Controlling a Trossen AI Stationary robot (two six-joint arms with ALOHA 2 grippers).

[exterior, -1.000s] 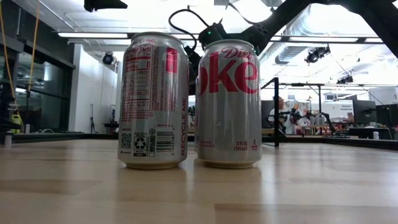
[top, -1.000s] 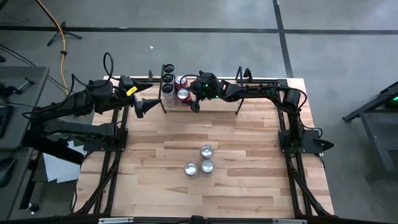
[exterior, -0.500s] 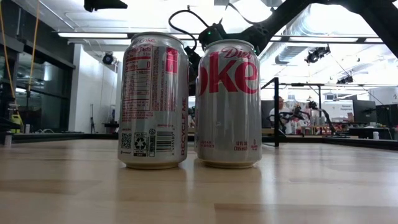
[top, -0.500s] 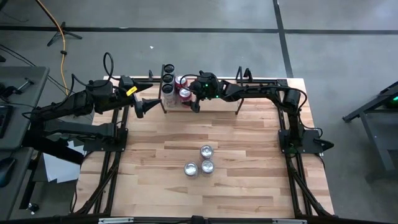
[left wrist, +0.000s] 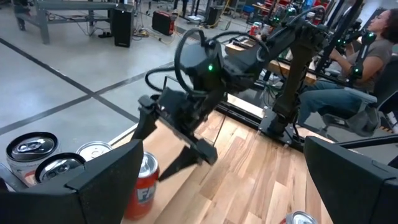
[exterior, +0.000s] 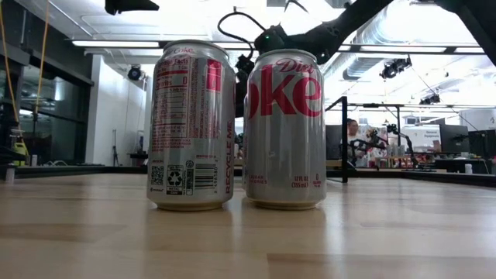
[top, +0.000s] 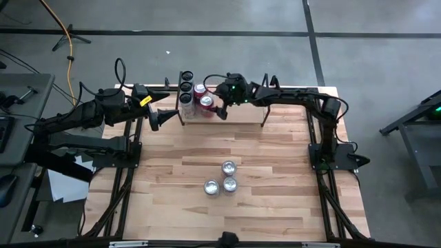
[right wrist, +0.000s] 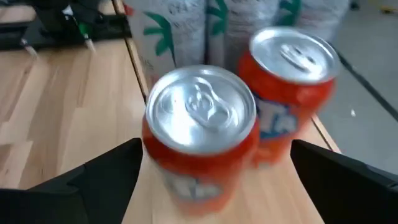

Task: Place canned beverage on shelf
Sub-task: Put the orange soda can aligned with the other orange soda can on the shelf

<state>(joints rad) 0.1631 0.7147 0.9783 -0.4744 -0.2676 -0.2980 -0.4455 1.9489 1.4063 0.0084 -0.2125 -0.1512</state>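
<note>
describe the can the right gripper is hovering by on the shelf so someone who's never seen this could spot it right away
Find the shelf, the low wooden rack at the table's far edge. Cans cluster at its left end, with the open right gripper just beside them. The nearer orange can, one of two orange ones, sits closest to that gripper; the pale cans stand in a row further left.

The right arm reaches from its base at the right edge of the frame across the upper middle, its elbow bent near the upper right corner. The right gripper (top: 221, 110) points left and slightly down in the frame, fingers spread wide with nothing between them. The left arm stretches from the left edge toward upper centre, held high and nearly level. The left gripper (top: 156, 118) hangs open, pointing right, toward the other.
</note>
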